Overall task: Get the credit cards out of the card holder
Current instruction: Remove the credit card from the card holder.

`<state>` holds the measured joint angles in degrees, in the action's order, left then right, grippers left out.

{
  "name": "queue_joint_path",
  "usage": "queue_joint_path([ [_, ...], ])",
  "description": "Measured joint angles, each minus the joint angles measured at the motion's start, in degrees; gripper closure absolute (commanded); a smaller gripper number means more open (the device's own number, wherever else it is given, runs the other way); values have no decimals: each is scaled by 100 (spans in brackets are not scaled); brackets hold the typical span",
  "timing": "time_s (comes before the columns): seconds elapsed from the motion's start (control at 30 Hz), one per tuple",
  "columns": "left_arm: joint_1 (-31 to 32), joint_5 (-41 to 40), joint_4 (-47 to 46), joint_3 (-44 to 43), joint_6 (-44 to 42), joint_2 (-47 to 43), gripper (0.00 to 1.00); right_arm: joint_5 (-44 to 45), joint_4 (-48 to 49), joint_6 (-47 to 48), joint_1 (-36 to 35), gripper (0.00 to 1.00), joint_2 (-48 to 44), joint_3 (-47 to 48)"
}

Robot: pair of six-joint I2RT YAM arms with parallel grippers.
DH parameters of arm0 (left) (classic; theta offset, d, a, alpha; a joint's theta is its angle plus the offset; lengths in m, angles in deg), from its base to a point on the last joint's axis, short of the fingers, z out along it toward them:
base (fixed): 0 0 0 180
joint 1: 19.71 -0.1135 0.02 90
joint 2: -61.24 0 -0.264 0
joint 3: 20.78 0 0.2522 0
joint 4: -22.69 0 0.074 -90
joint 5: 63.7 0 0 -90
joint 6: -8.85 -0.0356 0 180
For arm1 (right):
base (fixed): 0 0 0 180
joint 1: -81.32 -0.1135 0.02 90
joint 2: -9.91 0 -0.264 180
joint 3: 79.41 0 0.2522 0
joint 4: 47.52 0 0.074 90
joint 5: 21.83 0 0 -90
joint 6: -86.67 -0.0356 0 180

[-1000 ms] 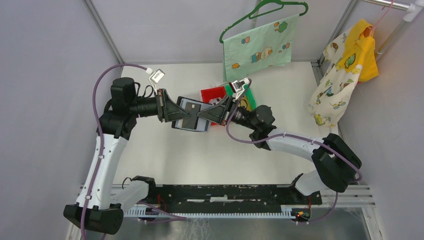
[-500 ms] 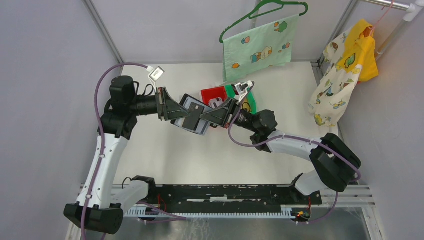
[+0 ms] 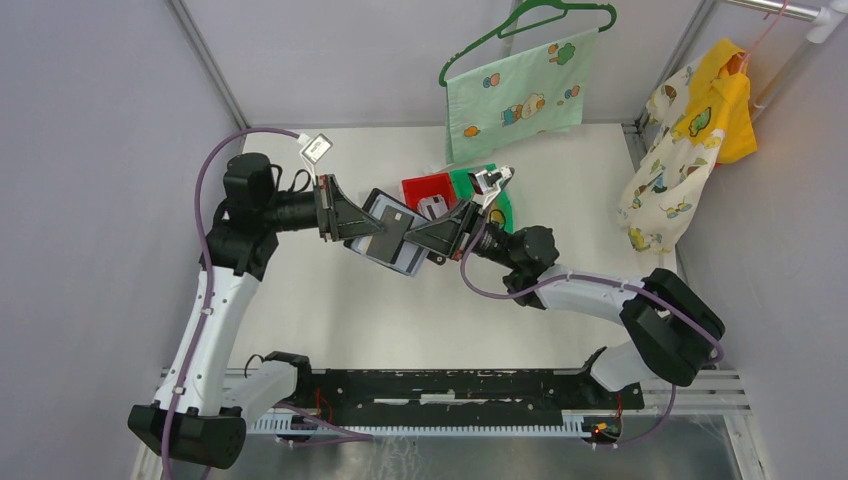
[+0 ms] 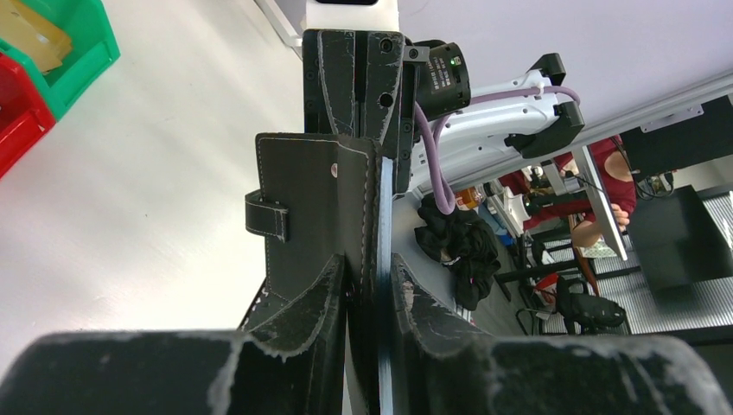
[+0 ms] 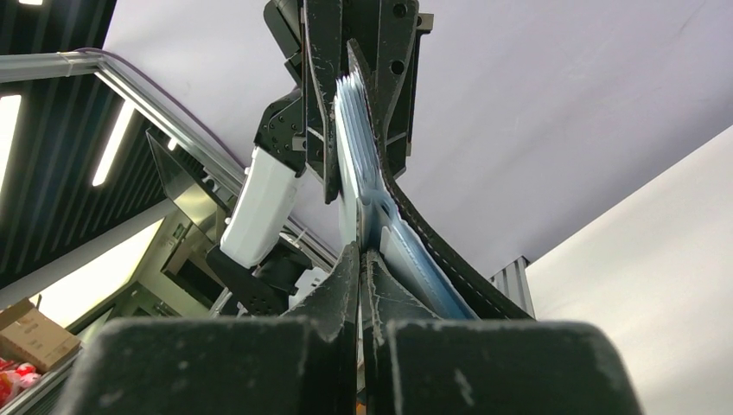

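Just beside the red bin (image 3: 425, 187), the left gripper (image 3: 368, 228) clamps the holder (image 3: 402, 258) aloft while the right gripper (image 3: 410, 238) pinches a card (image 5: 350, 173), which next likely needs a straight outward pull.

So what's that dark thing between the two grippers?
The black card holder, opened up. The left gripper pinches one side and the right gripper pinches its pale inner edge. The top view shows it best.
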<state>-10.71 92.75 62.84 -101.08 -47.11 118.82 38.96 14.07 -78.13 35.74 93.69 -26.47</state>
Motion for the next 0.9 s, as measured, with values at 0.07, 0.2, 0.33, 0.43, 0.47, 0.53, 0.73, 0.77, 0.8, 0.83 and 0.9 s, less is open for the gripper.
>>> queue_joint_path([
  [0.07,15,9,0,7,13,0,80,20,57,0,-4,100,-17,-50],
  [0.2,15,13,2,20,39,0,74,44,92,0,-7,100,-20,-96],
  [0.33,7,11,-48,20,52,0,74,63,149,-2,-4,100,-48,-223],
  [0.43,-9,4,-81,20,57,-7,76,81,188,-24,-4,100,-48,-291],
  [0.47,-9,4,-85,20,57,-7,78,81,210,-37,-4,100,-48,-295],
  [0.53,-9,9,-92,20,63,-7,83,85,223,-42,-4,100,-48,-299],
  [0.73,-9,15,-125,20,68,-22,98,85,232,-68,-7,66,-48,-302],
  [0.77,-9,13,-125,20,68,-24,98,83,227,-107,-7,59,-46,-302],
  [0.8,-9,11,-131,20,68,-33,98,74,221,-98,-13,56,-39,-299],
  [0.83,-9,13,-131,17,68,-35,98,61,216,-122,-20,53,-24,-299],
  [0.9,-9,11,-122,17,63,-42,98,50,216,-151,-50,51,39,-299],
])
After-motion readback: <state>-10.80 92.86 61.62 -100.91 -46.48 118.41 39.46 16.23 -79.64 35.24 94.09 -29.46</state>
